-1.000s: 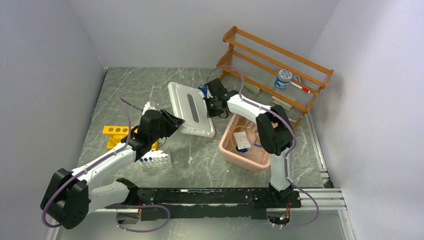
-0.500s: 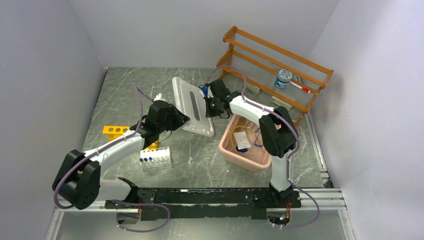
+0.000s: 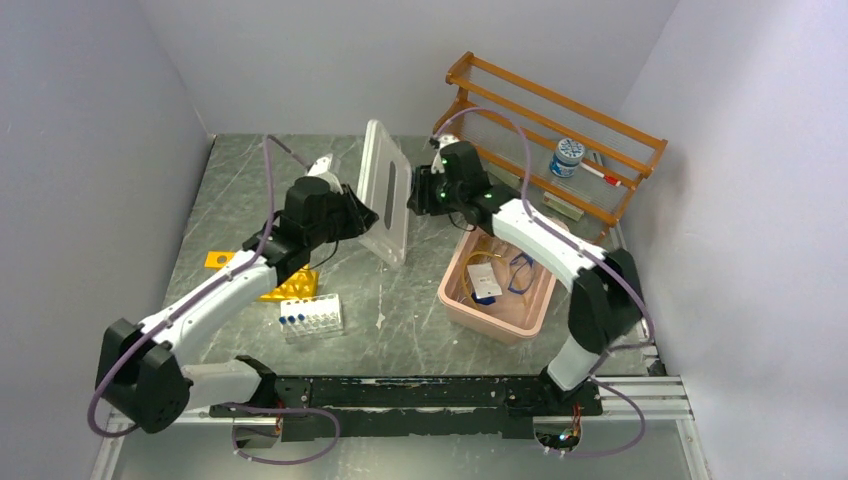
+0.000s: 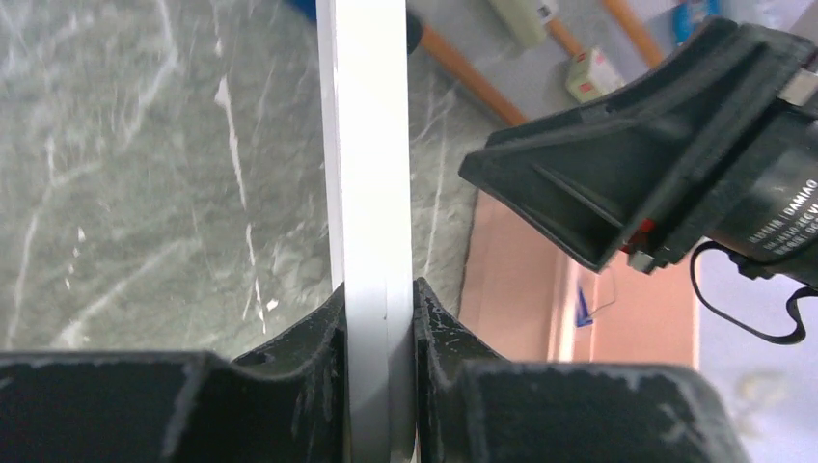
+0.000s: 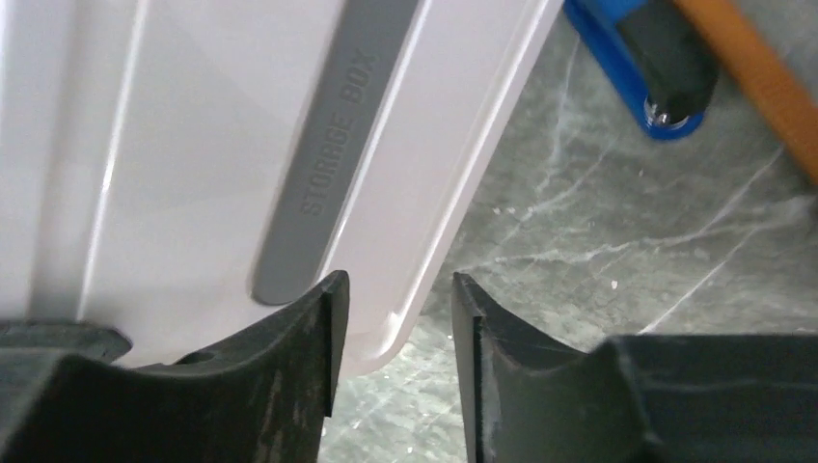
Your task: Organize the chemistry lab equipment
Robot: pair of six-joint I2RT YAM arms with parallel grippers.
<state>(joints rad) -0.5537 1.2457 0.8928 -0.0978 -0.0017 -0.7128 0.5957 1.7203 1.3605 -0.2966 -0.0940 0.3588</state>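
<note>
Far to the left of the pink bin (image 3: pixel 488 322), a yellow holder (image 3: pixel 290 287) lay on the grey marbled surface (image 3: pixel 410 310). Just nearer the bin, a white rack (image 3: pixel 322 322) held small clear blue-capped tubes (image 3: pixel 298 319) standing upright.

Between that rack and the bin, the left end effector (image 4: pixel 378 294) was clamped tight on the rim of a white lid (image 3: pixel 385 190). The lid stood on edge, left of the bin and a little behind it. A grey strip moulded into its face read "STORAGE BOX".

On the bin's side of the lid, the right end effector (image 5: pixel 394 289) had its jaws parted just off the lid, with nothing between them. Lettering on that arm's black housing appeared to read "DAMIAO".

The bin itself, open-topped, held coiled tan rubber tubing (image 3: pixel 483 266), blue-framed clear goggles (image 3: pixel 522 270) and a white flat packet (image 3: pixel 486 287).

Behind the bin, a blue stapler (image 5: pixel 617 68) lay at the foot of an orange wooden shelf (image 3: pixel 520 100). A blue-capped bottle (image 3: pixel 567 157) stood on the shelf, behind the bin and to its right.
</note>
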